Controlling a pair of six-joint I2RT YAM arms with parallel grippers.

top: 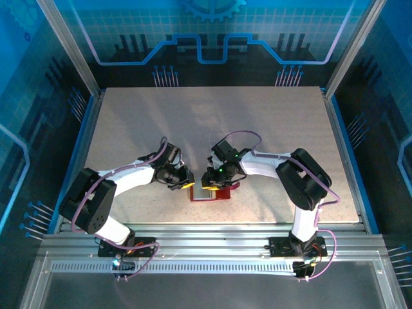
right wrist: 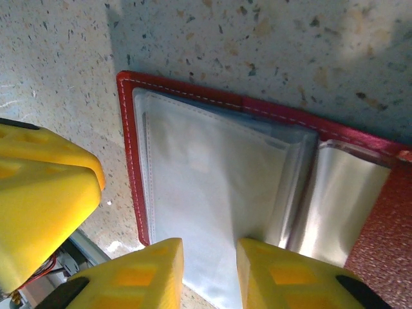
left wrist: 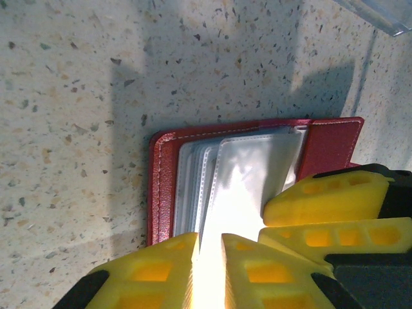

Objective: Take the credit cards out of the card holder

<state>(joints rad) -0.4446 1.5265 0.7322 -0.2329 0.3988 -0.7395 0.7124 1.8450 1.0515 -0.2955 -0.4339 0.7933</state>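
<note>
The red card holder (top: 217, 196) lies open on the table between both arms, its clear pockets (left wrist: 251, 174) fanned up. My left gripper (top: 187, 182) comes in from the left; its yellow jaws (left wrist: 209, 241) stand almost together beside the holder's left edge. My right gripper (top: 209, 183) is just right of it, jaws apart (right wrist: 209, 248) over a pale pocket page (right wrist: 206, 180). The right gripper's fingers (left wrist: 328, 193) are over the holder's clear pockets. The left gripper's fingers (right wrist: 45, 187) show beside the holder (right wrist: 380, 251). The credit cards are hidden; no card face can be made out in the pockets.
A corner of a clear plastic tray (left wrist: 380, 16) lies on the speckled table (top: 257, 122) just beyond the holder. Aluminium posts and blue panels (top: 347, 71) wall in the table's sides and back. Open tabletop stretches toward the far edge.
</note>
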